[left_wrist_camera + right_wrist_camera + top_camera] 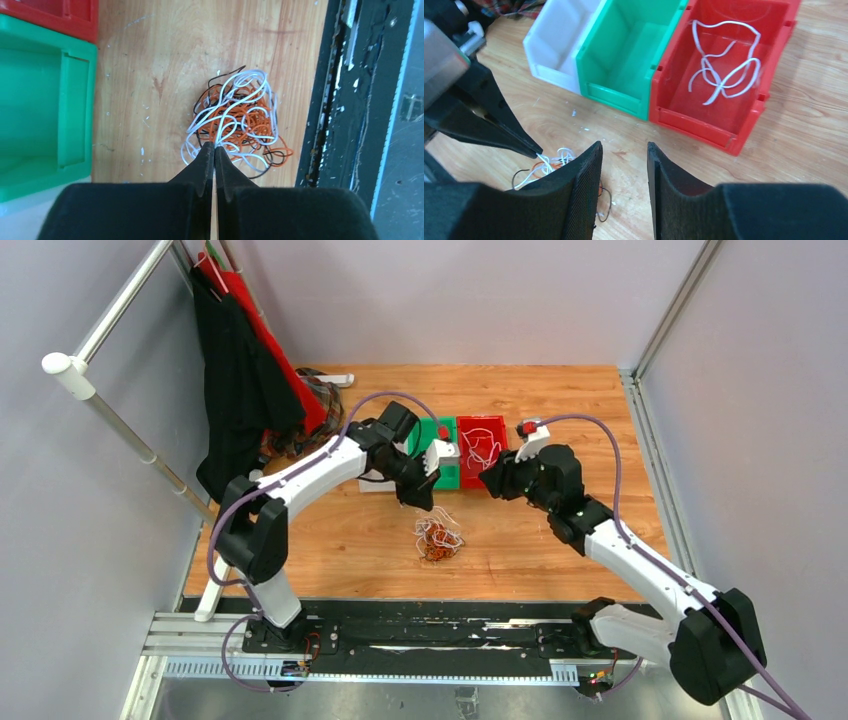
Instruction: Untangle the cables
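The cables [438, 538] lie as a small tangle of white, orange and black strands on the wooden table, in front of the bins. In the left wrist view the tangle [240, 117] sits just beyond my left gripper [215, 146], whose jaws are shut with a white strand pinched at the tips. The right wrist view shows that same pinch [538, 151] above the cables [551, 162]. My right gripper [624, 145] hovers to the right of the tangle, open, with bare wood between its fingers. Loose white cables [724, 75] lie in the red bin [704, 127].
A green bin [616, 95] and a white bin [551, 75] stand left of the red one. Black and red clothing [240, 370] hangs on a rack at the left, with a crumpled plaid cloth beside it. A black rail [420, 630] runs along the table's near edge.
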